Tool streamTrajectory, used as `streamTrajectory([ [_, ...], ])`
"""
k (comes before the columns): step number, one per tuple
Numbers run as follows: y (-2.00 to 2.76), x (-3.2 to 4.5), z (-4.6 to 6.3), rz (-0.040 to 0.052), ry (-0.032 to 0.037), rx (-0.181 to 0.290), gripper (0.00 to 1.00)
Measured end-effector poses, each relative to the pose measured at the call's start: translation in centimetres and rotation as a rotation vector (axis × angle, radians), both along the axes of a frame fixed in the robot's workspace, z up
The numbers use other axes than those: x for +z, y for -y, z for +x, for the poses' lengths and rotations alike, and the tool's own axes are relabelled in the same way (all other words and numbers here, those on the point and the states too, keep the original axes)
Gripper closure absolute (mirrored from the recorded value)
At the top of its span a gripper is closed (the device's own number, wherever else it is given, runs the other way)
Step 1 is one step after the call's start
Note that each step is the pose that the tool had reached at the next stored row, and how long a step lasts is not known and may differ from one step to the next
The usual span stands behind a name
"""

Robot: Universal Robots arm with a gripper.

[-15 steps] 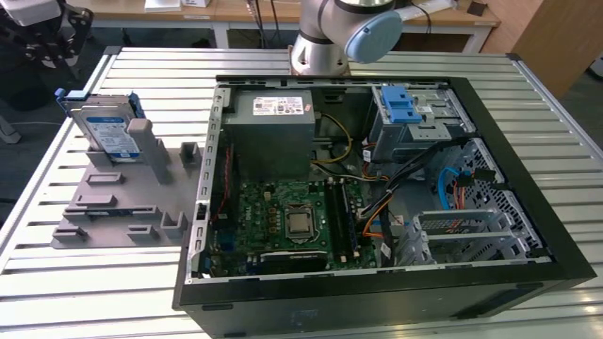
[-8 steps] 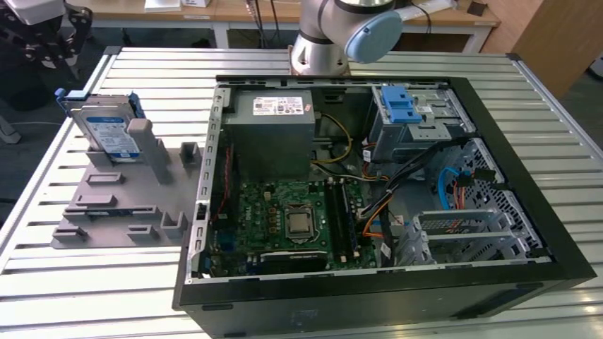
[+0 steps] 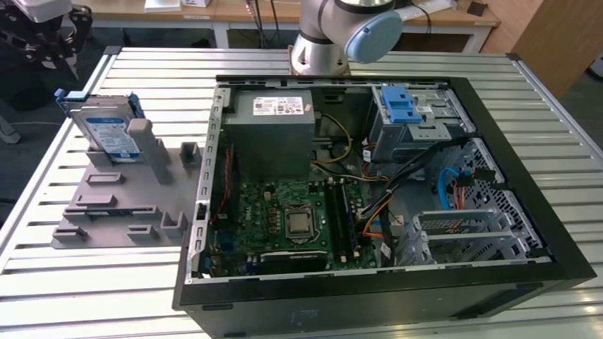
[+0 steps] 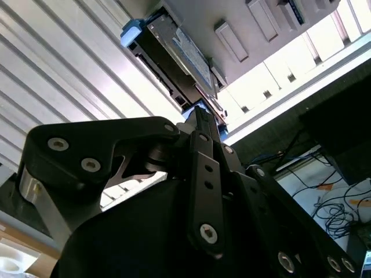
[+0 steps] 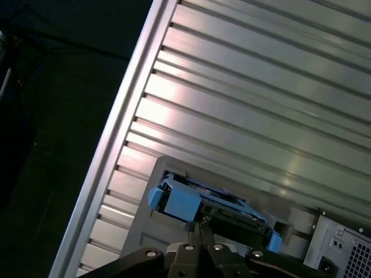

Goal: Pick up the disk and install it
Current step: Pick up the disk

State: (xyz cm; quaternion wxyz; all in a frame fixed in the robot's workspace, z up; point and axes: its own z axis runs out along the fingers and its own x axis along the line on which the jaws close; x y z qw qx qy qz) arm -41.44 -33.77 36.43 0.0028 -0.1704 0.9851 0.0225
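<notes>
Gripper near disk (jaws together)

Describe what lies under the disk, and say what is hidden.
The disk stands on edge in a grey holder resting on the slatted table. Its lower edge is hidden behind the holder's posts.

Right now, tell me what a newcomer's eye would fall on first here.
The big open computer case dominates the slatted table in the exterior view, its green motherboard laid bare. At the exterior view's left, the disk in its blue carrier stands on edge on a grey fixture. In the first wrist view the gripper aims at the disk's blue carrier.
</notes>
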Motion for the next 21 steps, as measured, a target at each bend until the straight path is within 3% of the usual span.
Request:
streamTrajectory([
  [21, 0.00, -0.01, 0.00, 0.0000, 0.0000, 0.156, 0.89],
])
